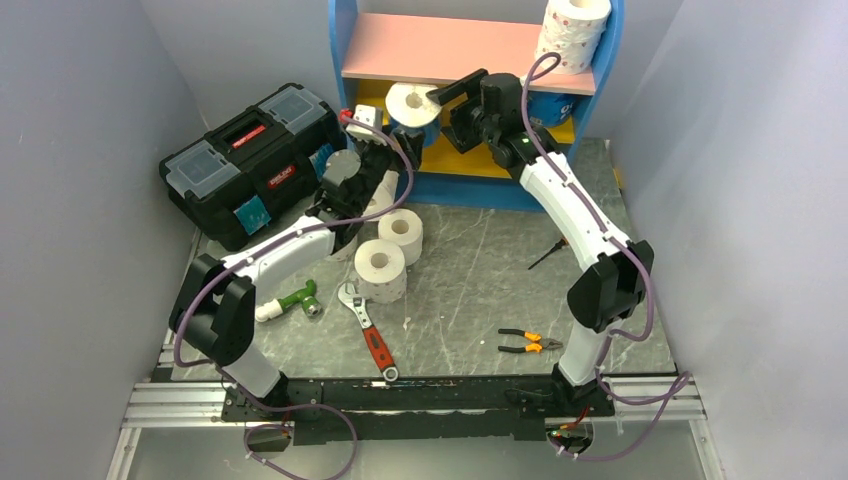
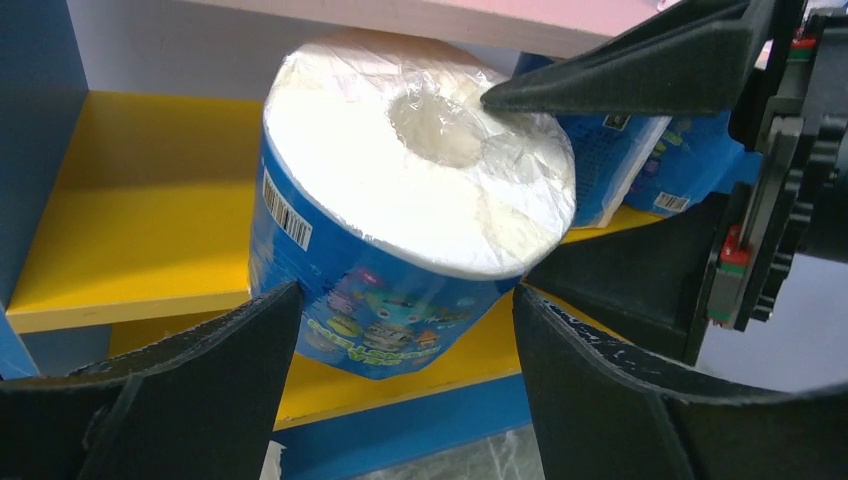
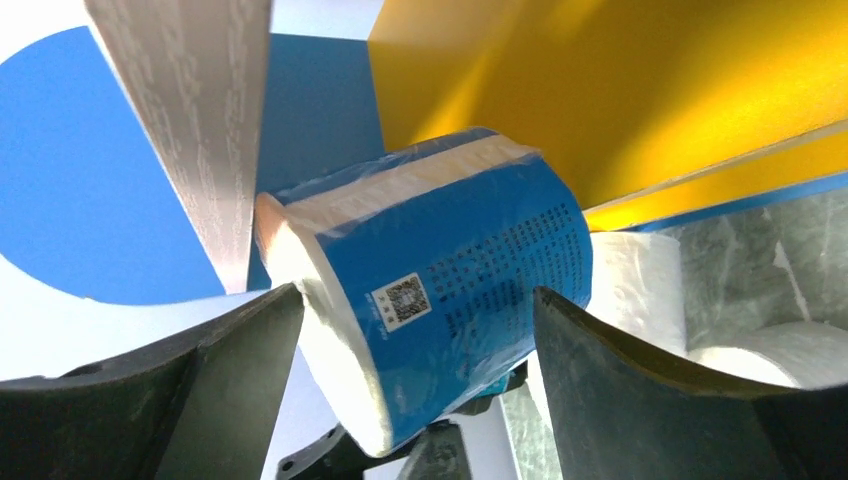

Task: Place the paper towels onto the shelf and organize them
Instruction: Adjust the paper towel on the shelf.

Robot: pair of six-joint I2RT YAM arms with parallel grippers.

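Placement | left hand point(image 2: 405, 295) grips tilted blue-wrapped roll point(image 2: 400, 190); right hand point(image 3: 415, 300) straddles it, clamp unclear | level it over yellow board point(image 2: 150, 190) before release

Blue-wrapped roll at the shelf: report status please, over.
Left gripper clamps blue-wrapped roll, tilted, at shelf front. Right gripper straddles its ends, grip unclear. Another blue-wrapped roll sits behind on yellow board.

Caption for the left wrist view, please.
Blue-wrapped paper towel roll tilted before the yellow shelf board, held in the left gripper, right gripper straddling its ends.
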